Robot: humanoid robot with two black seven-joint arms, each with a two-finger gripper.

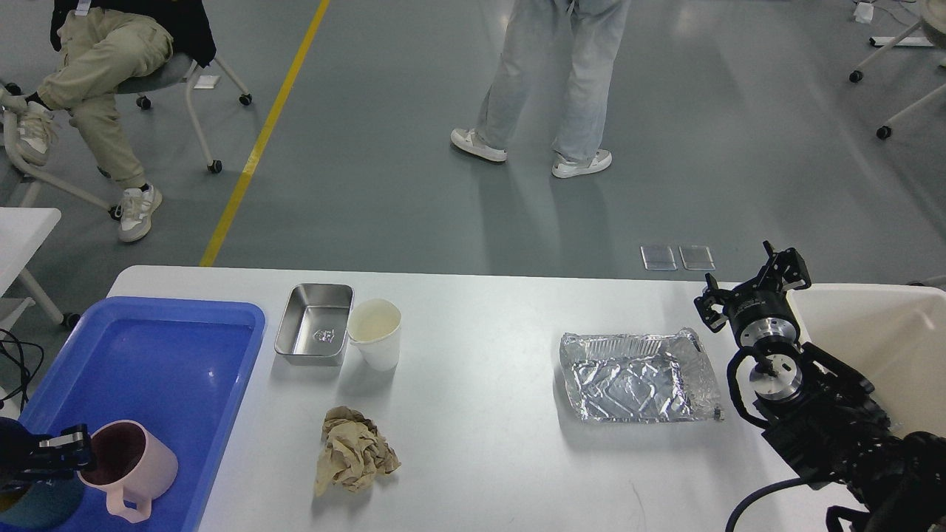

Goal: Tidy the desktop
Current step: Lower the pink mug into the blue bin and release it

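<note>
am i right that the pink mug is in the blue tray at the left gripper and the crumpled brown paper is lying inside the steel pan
Not quite. The head view shows the crumpled brown paper lying on the bare desktop, nearer to me than the steel pan, which holds no paper. The rest is right: the pink mug is in the blue tray, with the left gripper at its rim.

You see your left tool (pixel 63 449) at a pink mug's (pixel 131 467) rim over the blue tray (pixel 148 347); crumpled paper (pixel 353 452) lies on the table (pixel 480 355).
</note>
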